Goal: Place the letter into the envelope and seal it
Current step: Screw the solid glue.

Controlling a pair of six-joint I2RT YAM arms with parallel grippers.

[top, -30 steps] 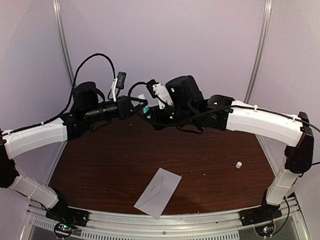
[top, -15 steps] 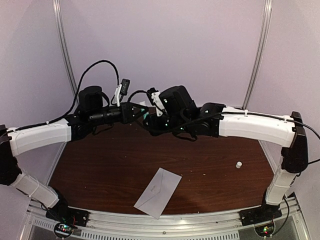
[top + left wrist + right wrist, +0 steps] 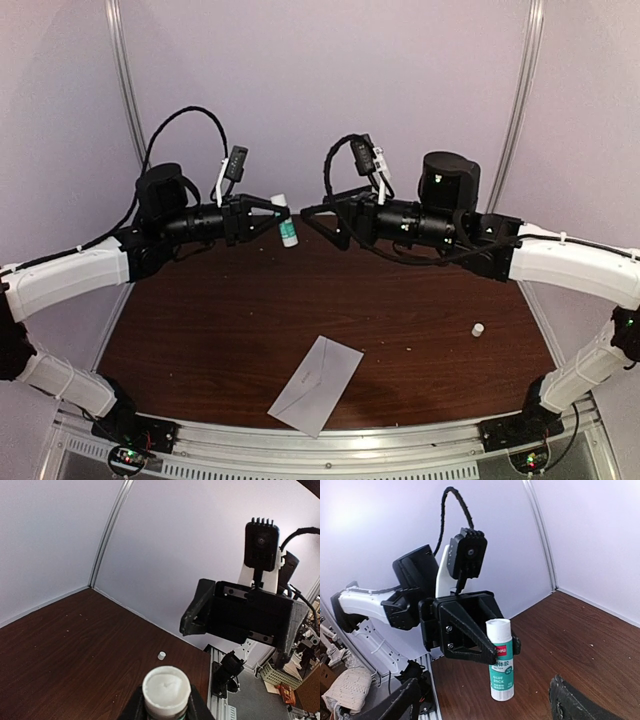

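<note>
The pale grey envelope (image 3: 316, 385) lies flat at the table's near edge, seam side up, one corner over the front rail. The letter is hidden. High above the far side of the table my left gripper (image 3: 274, 211) is shut on an uncapped glue stick (image 3: 287, 223), white with a teal label. The left wrist view looks down on the glue stick's (image 3: 166, 689) white top. My right gripper (image 3: 312, 222) faces it from the right, open and apart from it. In the right wrist view the glue stick (image 3: 501, 662) stands upright in the left gripper (image 3: 470, 630).
A small white cap (image 3: 478, 328) stands on the brown table (image 3: 220, 330) at the right; the same cap (image 3: 161, 655) shows in the left wrist view. White walls close in the back and both sides. A metal rail (image 3: 400, 440) runs along the front edge.
My right gripper has opened and drawn back to the right, away from the left gripper it was pressed against. The left gripper still holds the glue stick. The envelope has not moved.
</note>
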